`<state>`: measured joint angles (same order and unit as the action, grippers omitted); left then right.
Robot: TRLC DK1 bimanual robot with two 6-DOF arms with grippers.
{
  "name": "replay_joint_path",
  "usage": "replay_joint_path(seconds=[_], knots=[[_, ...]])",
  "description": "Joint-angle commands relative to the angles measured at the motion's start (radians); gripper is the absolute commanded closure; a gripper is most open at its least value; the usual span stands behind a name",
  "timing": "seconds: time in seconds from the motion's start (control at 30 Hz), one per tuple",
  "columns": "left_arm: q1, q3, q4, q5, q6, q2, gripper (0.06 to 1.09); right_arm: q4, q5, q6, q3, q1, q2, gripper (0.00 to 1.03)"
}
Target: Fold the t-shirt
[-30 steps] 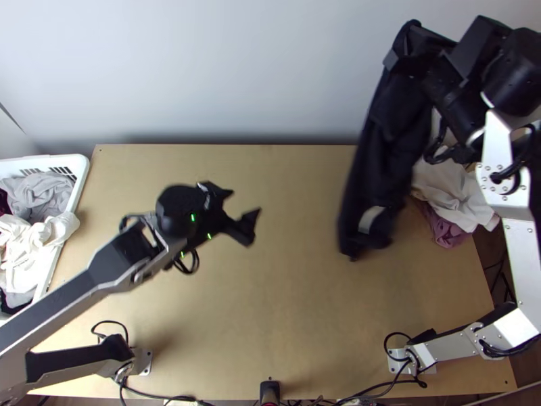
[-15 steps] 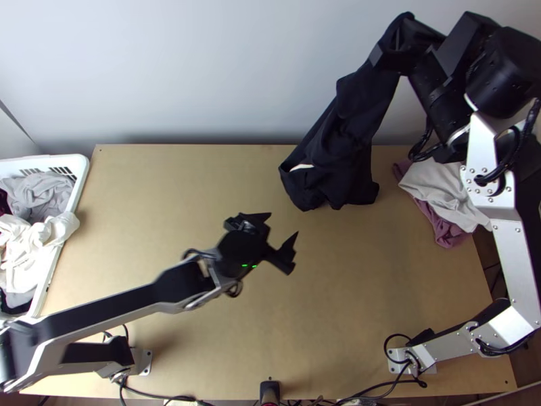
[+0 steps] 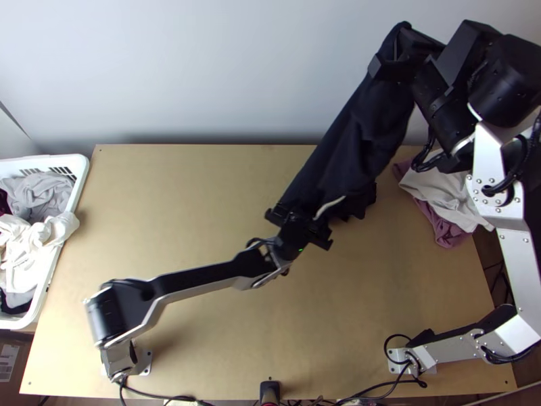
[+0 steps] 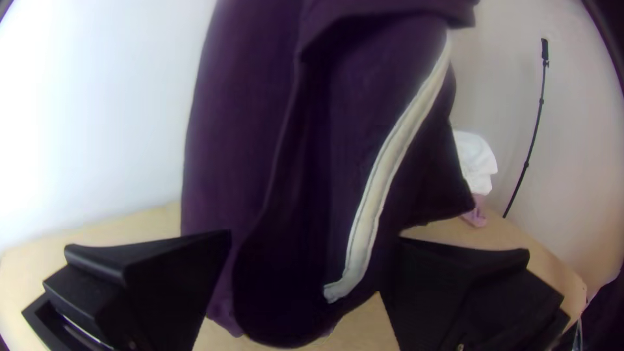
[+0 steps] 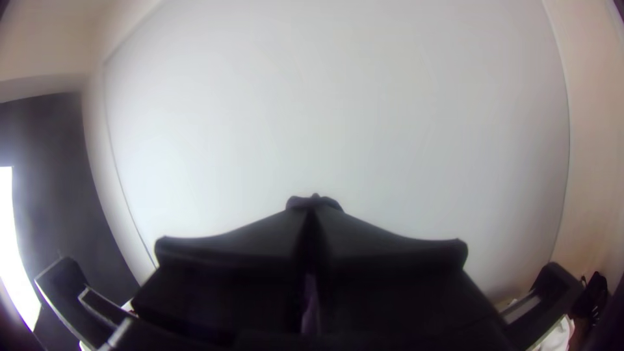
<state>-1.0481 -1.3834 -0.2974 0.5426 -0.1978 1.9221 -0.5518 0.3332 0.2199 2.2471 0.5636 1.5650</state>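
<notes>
Right tool (image 3: 393, 53) pinches a limp dark t-shirt (image 3: 362, 128), pale strip (image 4: 383, 175) curving.

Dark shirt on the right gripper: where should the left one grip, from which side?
Probably the bottom edge, near the lower end of the pale strip, coming from the left arm's base side: the dark shirt hangs from the closed right gripper, and that edge shows between the open fingers of the left gripper.
</notes>
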Motion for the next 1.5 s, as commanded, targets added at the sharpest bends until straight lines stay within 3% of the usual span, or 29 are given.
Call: replay_joint_path(seconds=[0.0,0.27,0.4,0.43,0.47,0.53,0.73,0.9,1.1,1.23,1.37,1.47], knots=[[-0.036,-0.158,0.057,-0.013,-0.095,0.126,0.11,-0.007,-0.002,-0.007,-0.014,0.001,-0.010,1.00],[-0.095,-0.171,0.061,-0.010,-0.126,0.149,0.11,0.004,-0.002,-0.008,-0.017,0.002,-0.008,1.00],[-0.089,-0.186,0.052,0.003,-0.101,0.212,0.21,0.007,-0.002,-0.007,-0.004,0.004,-0.008,1.00],[-0.081,-0.200,0.052,0.014,-0.091,0.232,0.31,0.007,-0.002,-0.007,-0.003,0.004,-0.008,1.00],[-0.072,-0.212,0.049,0.026,-0.072,0.250,0.52,0.007,-0.002,-0.007,-0.003,0.004,-0.008,1.00],[-0.043,-0.244,0.049,0.071,-0.032,0.291,1.06,0.007,-0.002,-0.007,-0.001,0.004,-0.014,1.00],[0.066,-0.227,0.057,0.148,0.008,0.310,1.05,0.001,-0.002,-0.008,-0.003,0.002,-0.031,1.00],[0.120,-0.115,0.047,0.143,0.017,0.106,1.05,0.003,-0.002,-0.014,-0.009,-0.001,-0.033,1.00],[0.126,0.053,0.060,0.051,0.018,-0.298,1.05,0.013,-0.003,-0.017,0.005,-0.005,-0.020,1.00],[0.154,0.081,0.159,0.030,0.020,-0.552,1.05,0.013,-0.011,-0.017,0.017,0.002,-0.020,1.00],[0.269,0.080,0.210,-0.001,0.038,-0.767,1.05,-0.019,-0.019,-0.008,0.005,0.025,-0.042,1.00],[0.398,0.053,0.242,-0.055,0.060,-0.877,1.05,-0.109,-0.088,0.055,-0.012,0.033,-0.069,1.00]])
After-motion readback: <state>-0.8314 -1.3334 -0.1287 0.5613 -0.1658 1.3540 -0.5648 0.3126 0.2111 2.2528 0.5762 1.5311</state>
